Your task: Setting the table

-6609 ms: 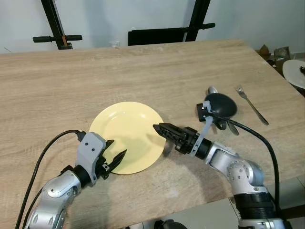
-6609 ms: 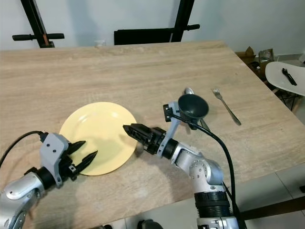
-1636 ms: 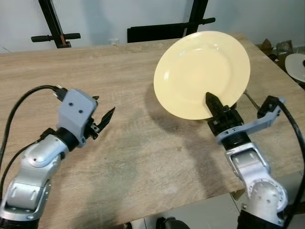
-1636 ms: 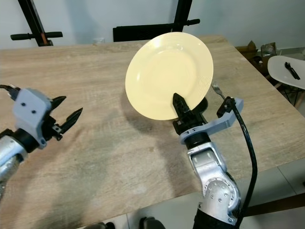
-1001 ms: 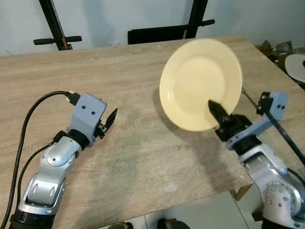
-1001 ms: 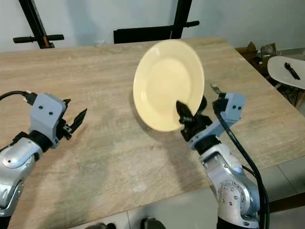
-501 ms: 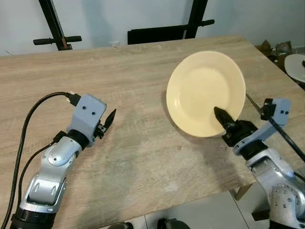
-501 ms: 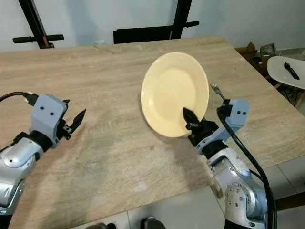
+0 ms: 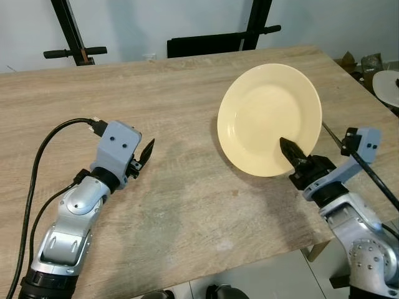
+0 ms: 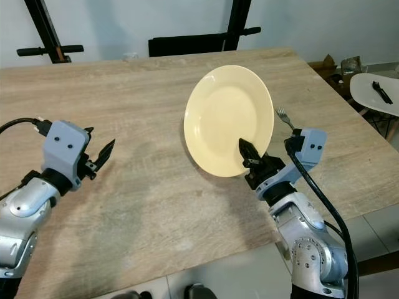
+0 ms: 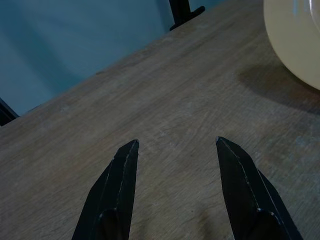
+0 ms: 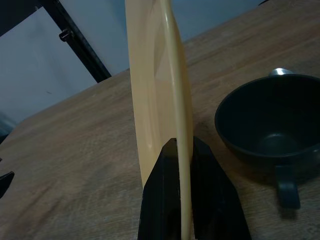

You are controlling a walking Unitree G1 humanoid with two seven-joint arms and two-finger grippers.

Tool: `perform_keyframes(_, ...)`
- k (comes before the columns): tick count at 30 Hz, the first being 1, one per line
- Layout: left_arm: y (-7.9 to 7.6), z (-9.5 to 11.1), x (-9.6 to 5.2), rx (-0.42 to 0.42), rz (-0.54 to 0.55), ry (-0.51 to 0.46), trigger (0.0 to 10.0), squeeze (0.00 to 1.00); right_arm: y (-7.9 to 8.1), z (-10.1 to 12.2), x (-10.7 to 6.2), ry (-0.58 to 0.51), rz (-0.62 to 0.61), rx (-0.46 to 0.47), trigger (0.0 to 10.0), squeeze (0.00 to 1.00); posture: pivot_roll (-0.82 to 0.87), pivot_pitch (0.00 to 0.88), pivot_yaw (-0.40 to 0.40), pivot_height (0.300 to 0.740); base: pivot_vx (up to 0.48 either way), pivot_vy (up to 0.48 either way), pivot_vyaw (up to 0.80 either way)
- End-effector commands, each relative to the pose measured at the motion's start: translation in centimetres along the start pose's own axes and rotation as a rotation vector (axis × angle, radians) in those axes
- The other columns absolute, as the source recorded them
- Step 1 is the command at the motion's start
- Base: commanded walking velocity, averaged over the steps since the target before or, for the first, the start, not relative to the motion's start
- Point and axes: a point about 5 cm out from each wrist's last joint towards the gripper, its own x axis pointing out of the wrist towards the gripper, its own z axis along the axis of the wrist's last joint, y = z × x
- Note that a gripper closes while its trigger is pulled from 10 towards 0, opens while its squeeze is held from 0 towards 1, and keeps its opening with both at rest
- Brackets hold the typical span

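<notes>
- The left gripper [image 9: 147, 151] hangs well above the table [image 9: 187, 205], fingers spread and empty, well apart from the plate.
- The right gripper [image 9: 293, 154] is clamped on the lower rim of the yellow plate [image 9: 268, 118], which stands nearly on edge in the air above the table's right side.
- A thin rim pinch could slip, so the plate may swing or drop.
- Lowered carelessly, it could strike the dark cup [image 12: 267, 125] or the fork [image 10: 283, 116] just behind.

Bare tabletop [image 9: 187, 187] left of raised plate [image 9: 268, 118]; cup [image 12: 267, 125] behind.
</notes>
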Motion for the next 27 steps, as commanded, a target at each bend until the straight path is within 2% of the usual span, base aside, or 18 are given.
perform_keyframes(1, -0.27, -0.54, -0.16, -0.003, 0.004, 0.026, 10.0, 0.0, -0.24, 0.14, 0.0, -0.014, -0.012, 0.002, 10.0, 0.0, -0.09, 0.052, 0.031, 0.74, 0.0, 0.0, 0.0)
perform_keyframes(7, -0.32, -0.53, -0.11, -0.007, 0.007, 0.023, 10.0, 0.0, -0.33, 0.1, 0.04, -0.011, -0.014, 0.003, 10.0, 0.0, -0.09, 0.05, 0.027, 0.74, -0.136, 0.0, 0.0)
perform_keyframes(27, 0.07, -0.66, 0.11, -0.005, 0.01, 0.025, 10.0, 0.0, -0.52, 0.04, 0.17, -0.006, -0.014, 0.001, 10.0, 0.0, -0.09, 0.043, 0.028, 0.74, -0.347, 0.0, 0.0)
